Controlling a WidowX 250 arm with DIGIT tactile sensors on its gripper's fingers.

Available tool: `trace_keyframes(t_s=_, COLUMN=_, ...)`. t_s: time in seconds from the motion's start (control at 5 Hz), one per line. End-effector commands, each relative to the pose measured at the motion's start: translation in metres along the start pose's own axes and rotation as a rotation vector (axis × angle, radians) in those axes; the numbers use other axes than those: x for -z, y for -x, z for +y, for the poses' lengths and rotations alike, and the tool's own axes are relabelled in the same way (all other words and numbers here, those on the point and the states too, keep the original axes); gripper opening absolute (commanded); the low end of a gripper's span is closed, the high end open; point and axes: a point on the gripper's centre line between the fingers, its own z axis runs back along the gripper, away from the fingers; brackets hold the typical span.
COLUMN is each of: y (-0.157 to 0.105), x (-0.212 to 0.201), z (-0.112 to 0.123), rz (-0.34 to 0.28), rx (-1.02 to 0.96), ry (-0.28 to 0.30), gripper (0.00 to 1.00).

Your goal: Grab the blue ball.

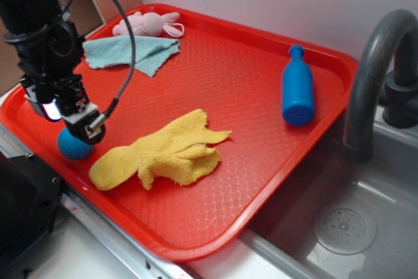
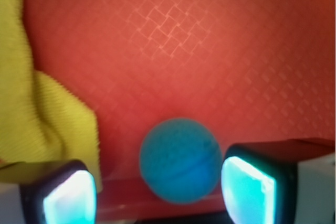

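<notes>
Claw [image 2: 157, 195] hangs spread wide over the ball [image 2: 180, 159], fingers [image 2: 247, 192] either side, gripping nothing; yellow cloth [image 2: 37, 108] lies just beside on the tray [image 1: 261, 83].

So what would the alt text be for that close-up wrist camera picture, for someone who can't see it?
A small blue ball sits on a red tray between the two open fingers of the gripper, nearer the right-hand one in the picture. A crumpled yellow cloth lies along the left edge. The picture is slightly blurred.
</notes>
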Motion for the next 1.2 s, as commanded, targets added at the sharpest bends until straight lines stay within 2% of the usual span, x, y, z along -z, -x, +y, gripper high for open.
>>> trace_keyframes(t_s=0.0, y=0.007, x=0.041, z=0.000, rz=0.082, rx=0.045, ry=-0.072, gripper=1.00)
trace_keyframes(t_s=0.2, y=0.008, x=0.048, z=0.005, rz=0.115, rx=0.018, ry=-0.089, gripper=1.00)
trace_keyframes(t_s=0.4, y=0.006, x=0.046, z=0.007, rz=0.126, rx=0.005, ry=-0.090, gripper=0.00)
trace_keyframes(t_s=0.8, y=0.007, x=0.024, z=0.010, rz=0.091, rx=-0.018, ry=-0.033, gripper=0.00)
trace_keyframes(t_s=1.0, y=-0.001, x=-0.003, z=0.008, rz=0.089, rx=-0.075, ry=-0.014, gripper=0.00)
